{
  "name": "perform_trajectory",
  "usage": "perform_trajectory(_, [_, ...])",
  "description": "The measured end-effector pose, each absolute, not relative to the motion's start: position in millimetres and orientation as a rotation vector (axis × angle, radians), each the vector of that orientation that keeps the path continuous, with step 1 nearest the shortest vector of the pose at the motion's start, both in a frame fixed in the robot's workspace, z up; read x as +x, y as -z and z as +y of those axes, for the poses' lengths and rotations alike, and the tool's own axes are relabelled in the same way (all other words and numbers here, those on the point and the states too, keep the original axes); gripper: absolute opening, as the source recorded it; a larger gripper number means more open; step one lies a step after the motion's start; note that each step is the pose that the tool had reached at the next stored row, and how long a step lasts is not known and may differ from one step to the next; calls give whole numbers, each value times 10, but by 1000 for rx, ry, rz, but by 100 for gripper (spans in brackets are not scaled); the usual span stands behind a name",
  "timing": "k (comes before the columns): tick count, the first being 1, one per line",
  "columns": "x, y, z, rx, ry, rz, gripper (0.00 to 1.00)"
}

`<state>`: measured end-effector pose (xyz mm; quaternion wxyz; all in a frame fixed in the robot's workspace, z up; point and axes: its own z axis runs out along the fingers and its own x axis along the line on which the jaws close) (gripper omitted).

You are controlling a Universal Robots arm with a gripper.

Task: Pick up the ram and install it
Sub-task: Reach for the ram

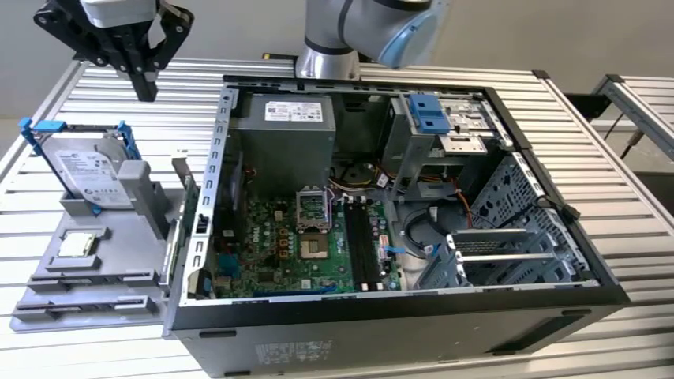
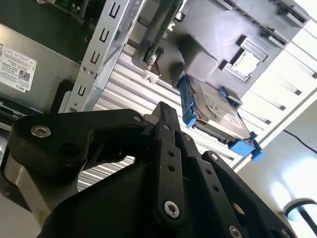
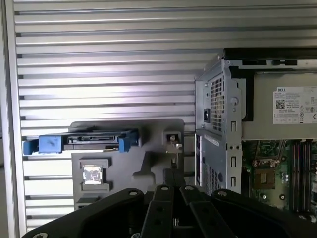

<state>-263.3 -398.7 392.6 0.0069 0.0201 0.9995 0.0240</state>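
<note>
Closed, empty gripper [image 1: 147, 83] above the table [image 1: 63, 103]; ram [image 1: 192, 209] upright in its gray stand [image 1: 95, 276].
Exterior view: 2 fingers [image 1: 147, 88] pressed together; ram edge-on, hard to make out beside the computer case [image 1: 421, 324]. Second wrist view: ram [image 2: 163, 27] cut off.

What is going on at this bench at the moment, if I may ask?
A robot arm is set to fit memory into an open computer case. Its jaws hang shut and empty high above the grey fixture beside the case. The ram stands upright in that fixture, not yet picked up, with a hard drive standing nearby.
</note>
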Motion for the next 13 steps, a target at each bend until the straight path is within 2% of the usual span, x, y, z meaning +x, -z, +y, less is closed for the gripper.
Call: perform_trajectory(13, [-3074, -3926, -3988, 47, -75, 3127, 0])
